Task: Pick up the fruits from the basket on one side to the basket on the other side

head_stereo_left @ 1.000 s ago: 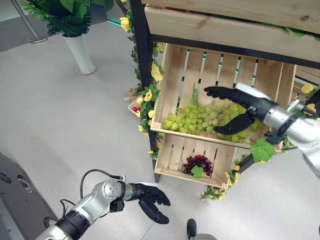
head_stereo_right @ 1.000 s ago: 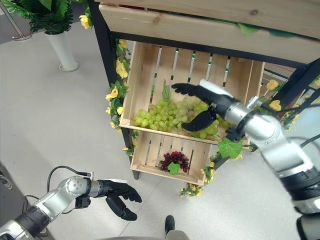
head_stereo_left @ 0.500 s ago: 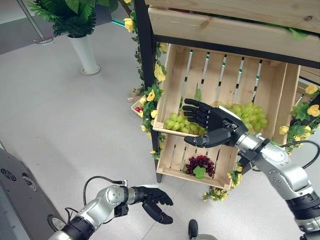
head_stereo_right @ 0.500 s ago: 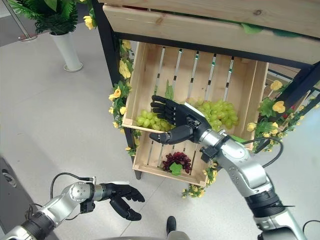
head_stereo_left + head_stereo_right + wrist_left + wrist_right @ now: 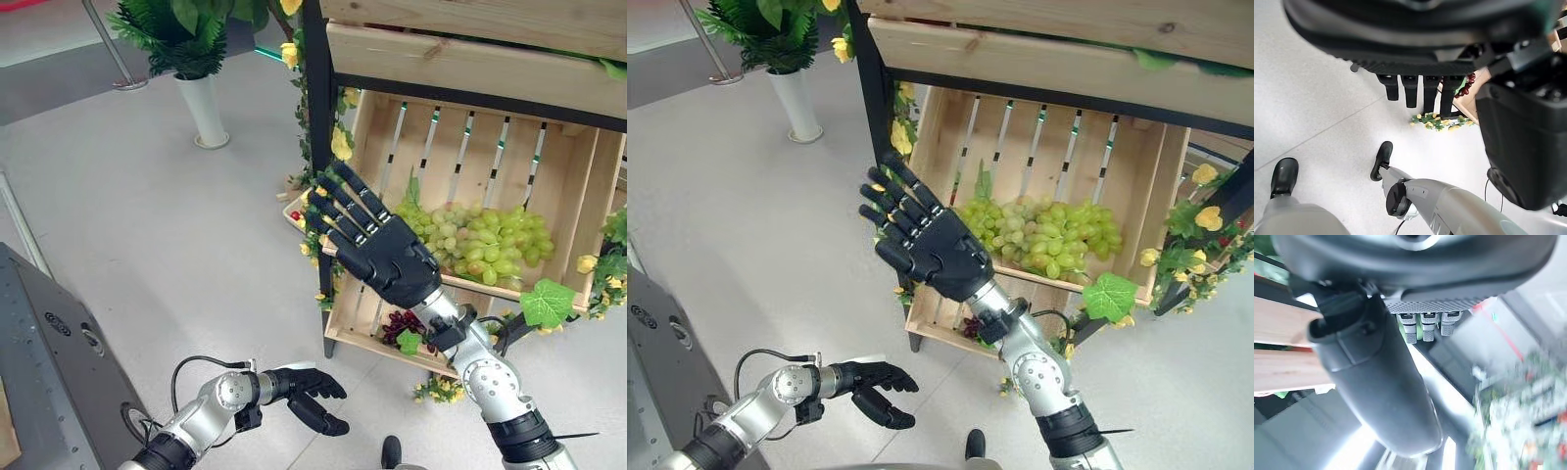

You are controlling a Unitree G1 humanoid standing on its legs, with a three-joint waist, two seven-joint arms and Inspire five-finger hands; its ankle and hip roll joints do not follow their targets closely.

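Wooden crate (image 5: 588,211) rim beside open-fingered right hand (image 5: 387,257)

The right wrist (image 5: 392,257) hides some of the dark grapes (image 5: 400,326).

White vase (image 5: 205,110) with green plant (image 5: 176,34) stands on grey floor (image 5: 147,245), well left of black-framed wooden stand (image 5: 317,147). Yellow flowers (image 5: 340,145) and leaves trail down stand's post; large green leaf (image 5: 546,303) at right.
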